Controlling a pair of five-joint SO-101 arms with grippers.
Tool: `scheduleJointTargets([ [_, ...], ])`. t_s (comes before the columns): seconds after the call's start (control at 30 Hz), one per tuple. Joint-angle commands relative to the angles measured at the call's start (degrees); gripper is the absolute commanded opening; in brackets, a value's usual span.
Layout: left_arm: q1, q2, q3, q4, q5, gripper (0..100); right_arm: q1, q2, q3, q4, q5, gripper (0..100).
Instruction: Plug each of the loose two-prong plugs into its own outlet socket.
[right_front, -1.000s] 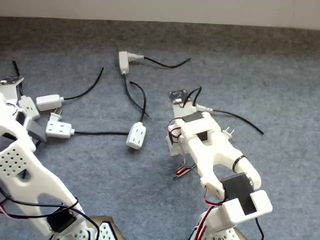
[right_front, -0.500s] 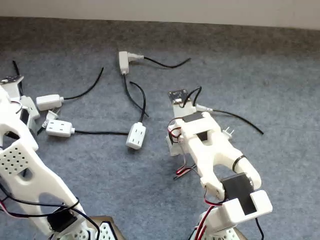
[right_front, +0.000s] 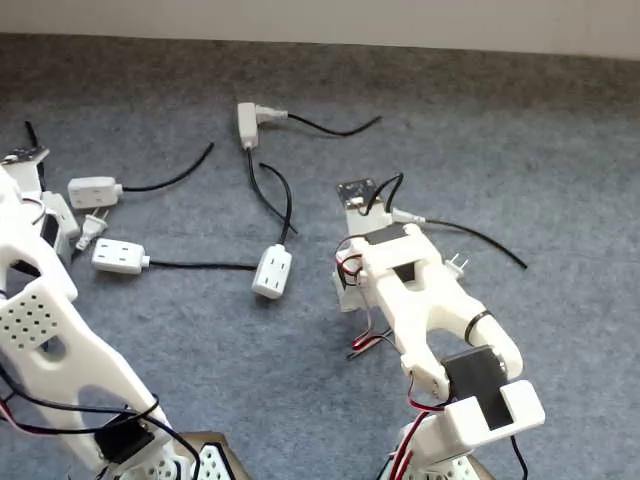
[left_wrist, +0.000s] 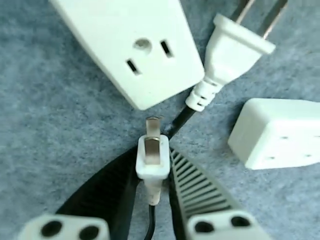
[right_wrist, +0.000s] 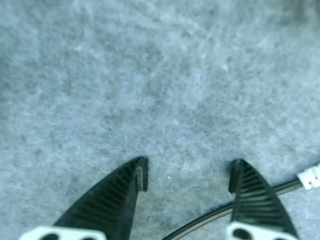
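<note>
My left gripper (left_wrist: 152, 172) is shut on a white two-prong plug (left_wrist: 151, 161), its prongs facing a white outlet block (left_wrist: 135, 50) just ahead. A second white plug (left_wrist: 235, 45) lies loose between that block and another outlet block (left_wrist: 280, 132). In the high view these are the outlet block (right_front: 93, 190), the loose plug (right_front: 88, 228) and the lower outlet block (right_front: 118, 257), beside the left arm (right_front: 40, 300). My right gripper (right_wrist: 187, 175) is open over bare carpet, with a black cable (right_wrist: 215, 215) by its fingers.
A third outlet block (right_front: 272, 272) lies mid-carpet on a black cable. A joined plug and socket (right_front: 247, 122) sits at the back. Another loose plug (right_front: 457, 265) lies next to the right arm (right_front: 420, 290). Black cables cross the grey carpet.
The left arm has drawn back to the left. The upper outlet block slid up and left, and the loose plug came off the lower block and shifted left. The right arm stayed still.
</note>
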Motion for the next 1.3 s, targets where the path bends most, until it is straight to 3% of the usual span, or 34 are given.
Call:
scheduleJointTargets([
  [0.0, 1.27, -9.8, -1.1, 0.88, 0.35, 1, 0.57, -0.22, 0.22, -2.33, 0.7, 25.3],
  [0.57, 5.58, -25.27, -0.4, 0.88, 0.53, 1, 0.57, -0.22, 0.22, -2.42, 0.7, 25.3],
  [0.87, 20.53, -47.6, 25.71, -0.35, 0.53, 1, 0.57, -0.22, 0.22, -2.42, 0.7, 25.3],
  [1.03, 25.71, -64.13, 44.97, -13.45, 0.97, 1, 0.57, -0.22, 0.22, -2.42, 0.7, 25.3],
  [1.27, 30.02, -84.97, 77.76, -41.58, 18.9, 1, 0.57, -0.22, 0.22, -2.42, 0.7, 25.3],
])
